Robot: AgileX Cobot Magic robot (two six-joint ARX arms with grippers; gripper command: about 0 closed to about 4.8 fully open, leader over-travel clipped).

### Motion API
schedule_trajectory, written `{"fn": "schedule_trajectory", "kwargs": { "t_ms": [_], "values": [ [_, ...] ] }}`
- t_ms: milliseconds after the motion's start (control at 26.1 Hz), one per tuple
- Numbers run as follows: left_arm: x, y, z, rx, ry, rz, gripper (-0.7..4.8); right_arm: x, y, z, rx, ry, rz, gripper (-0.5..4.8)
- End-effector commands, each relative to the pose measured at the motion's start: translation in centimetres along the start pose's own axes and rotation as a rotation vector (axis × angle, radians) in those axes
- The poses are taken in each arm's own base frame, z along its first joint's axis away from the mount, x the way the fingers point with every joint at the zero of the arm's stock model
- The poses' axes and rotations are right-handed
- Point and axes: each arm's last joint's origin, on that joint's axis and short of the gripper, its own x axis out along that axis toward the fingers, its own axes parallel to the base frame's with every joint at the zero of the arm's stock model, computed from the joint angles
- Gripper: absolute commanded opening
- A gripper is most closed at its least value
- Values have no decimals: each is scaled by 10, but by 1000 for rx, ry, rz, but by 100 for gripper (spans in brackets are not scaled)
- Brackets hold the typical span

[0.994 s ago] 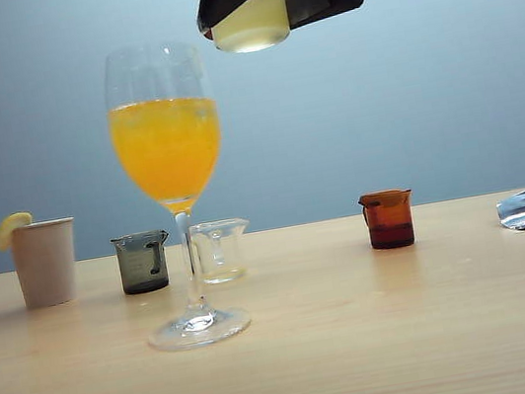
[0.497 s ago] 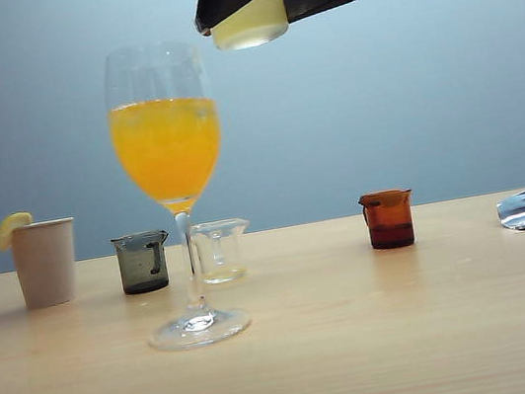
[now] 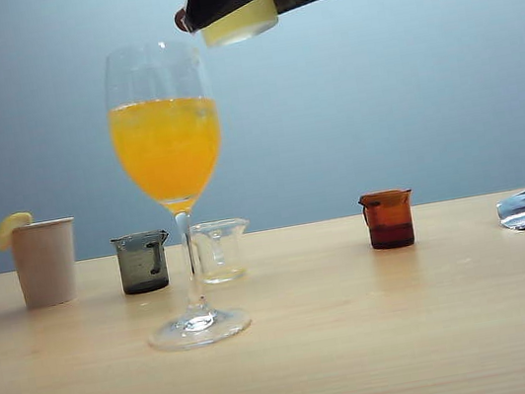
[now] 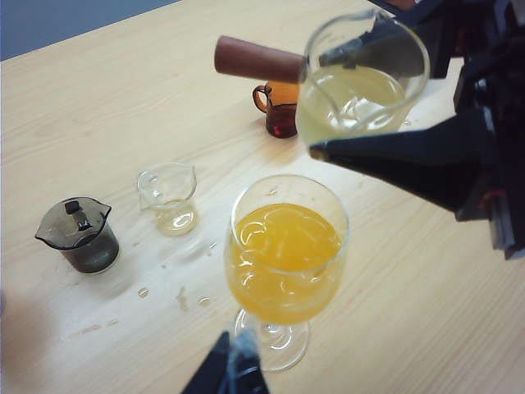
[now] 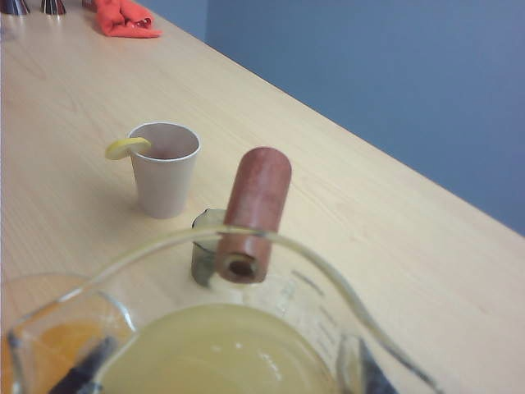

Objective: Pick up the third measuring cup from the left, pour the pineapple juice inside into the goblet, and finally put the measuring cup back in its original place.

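Tabletop: paper cup, amber cup.

No legible text, label, brand or number appears in any view. The measuring cup held by the right gripper carries faint graduation marks on its clear wall, too blurred to read.
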Motion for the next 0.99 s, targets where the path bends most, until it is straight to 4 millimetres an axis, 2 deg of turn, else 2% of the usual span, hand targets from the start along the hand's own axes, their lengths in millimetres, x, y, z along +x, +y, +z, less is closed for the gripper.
{"fn": "schedule_trajectory", "kwargs": {
  "t_ms": [38,535,994],
  "values": [
    [-1,0,1,4,-12,-3,-5,-2,-2,13,-56,-46,-7,209],
    [-1,0,1,4,-12,-3,-5,-2,-2,13,-238,-40,7,209],
    [-1,0,1,4,-12,-3,-5,-2,-2,14,-240,-44,2,205]
  ]
}}
